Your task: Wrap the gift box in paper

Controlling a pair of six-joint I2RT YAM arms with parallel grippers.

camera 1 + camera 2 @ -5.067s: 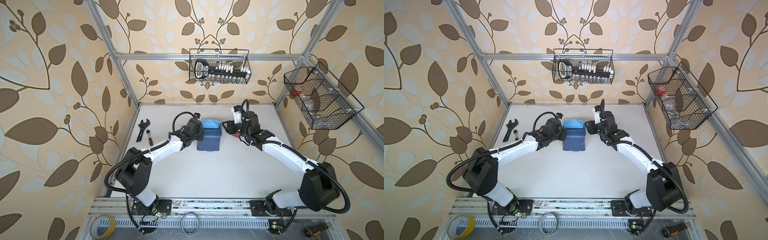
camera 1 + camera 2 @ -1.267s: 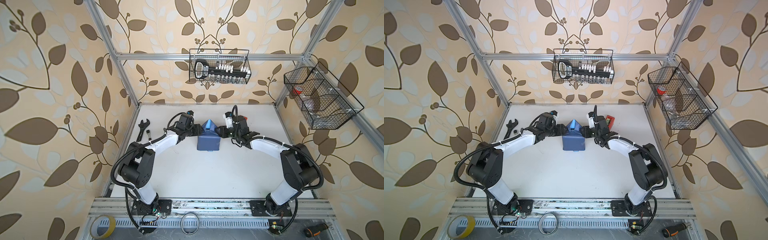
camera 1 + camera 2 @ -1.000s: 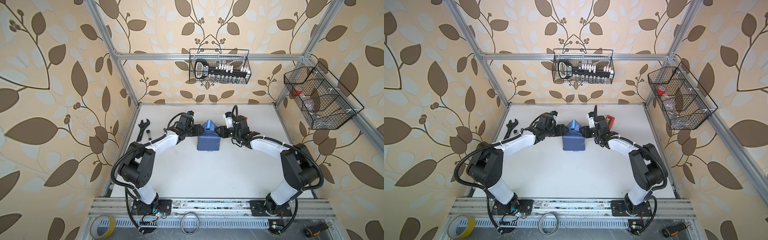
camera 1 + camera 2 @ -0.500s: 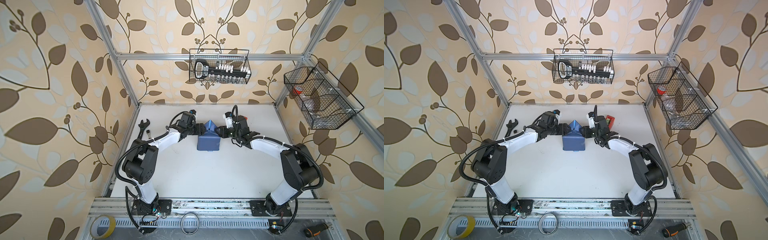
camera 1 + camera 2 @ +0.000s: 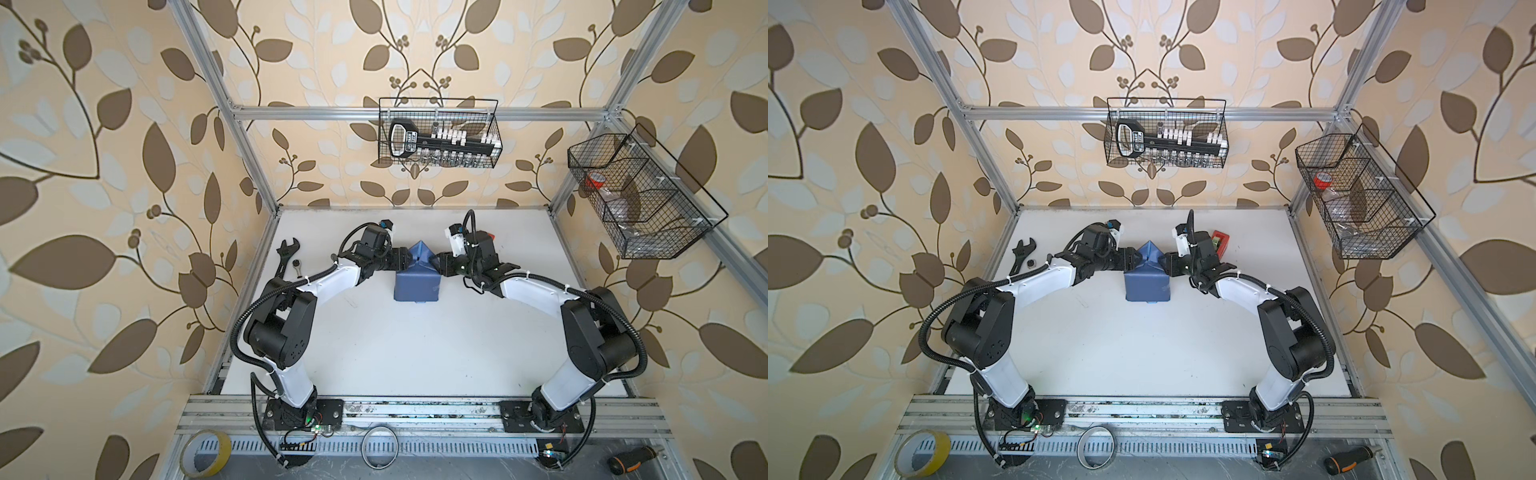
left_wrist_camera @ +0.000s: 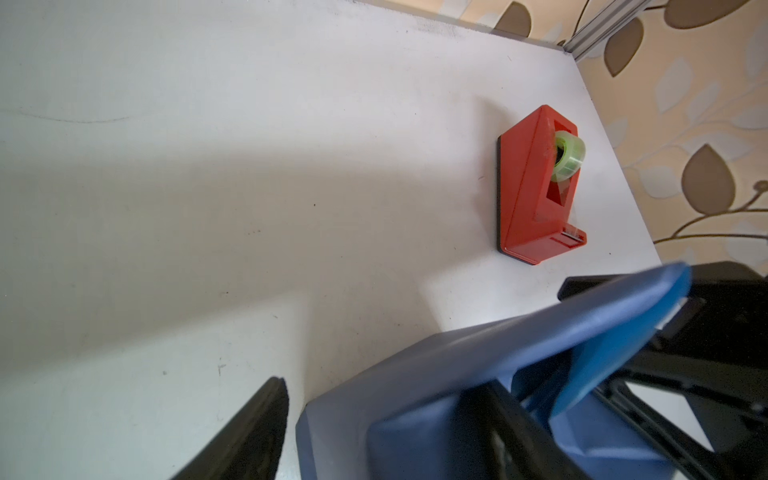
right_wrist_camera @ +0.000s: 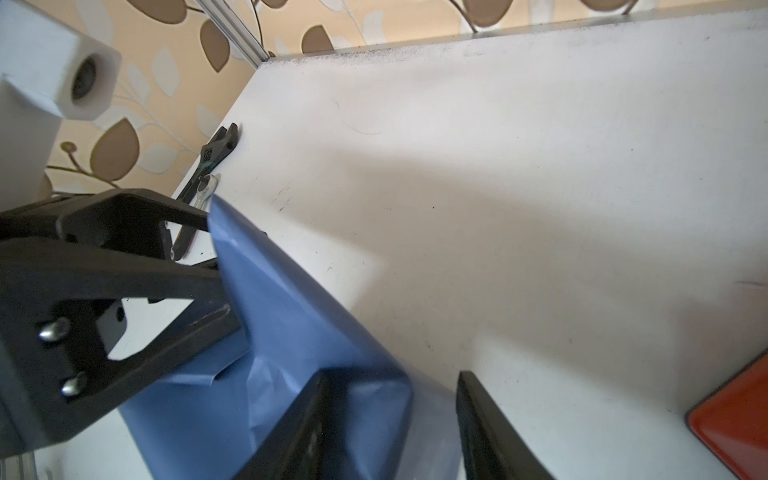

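Slate-blue paper (image 5: 417, 282), peaked toward the tabletop's (image 5: 415, 353) far edge, stood midway between left gripper (image 5: 405, 262) and right gripper (image 5: 439, 266), both jaws parted, seemingly clamping nothing.

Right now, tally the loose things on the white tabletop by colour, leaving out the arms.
Blue: 1, the paper
Red: 1, the tape dispenser
Black: 1, the wrench
Silver: 1, the small spanner
Total: 4
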